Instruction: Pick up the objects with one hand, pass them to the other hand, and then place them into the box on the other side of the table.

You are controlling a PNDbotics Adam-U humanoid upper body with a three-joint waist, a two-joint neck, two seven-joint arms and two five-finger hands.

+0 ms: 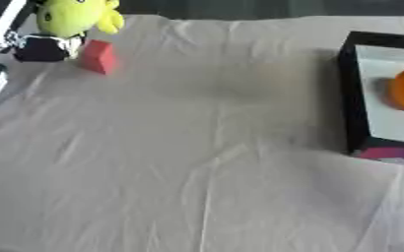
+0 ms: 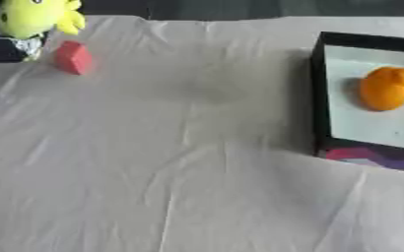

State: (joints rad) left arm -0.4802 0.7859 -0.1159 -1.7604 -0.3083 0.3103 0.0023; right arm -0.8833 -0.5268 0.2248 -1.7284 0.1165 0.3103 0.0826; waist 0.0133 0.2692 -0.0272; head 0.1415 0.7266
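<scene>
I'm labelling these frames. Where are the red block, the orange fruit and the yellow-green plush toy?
red block [image 2: 73,57], right eye view, on its front face
orange fruit [image 2: 387,88], right eye view, on its middle
yellow-green plush toy [image 1: 72,17], left eye view, on its head

Yellow-green plush toy [image 1: 74,15], red block [image 1: 98,56], orange fruit [image 2: 387,88], black-walled box [image 2: 319,93] with pale floor, off-white cloth [image 1: 197,162]

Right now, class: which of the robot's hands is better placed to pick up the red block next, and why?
Probably the left. The red block lies at the table's far left beside the yellow plush toy, while the box holding the orange fruit sits on the right. One hand shows at the left edge, by the plush toy.
</scene>
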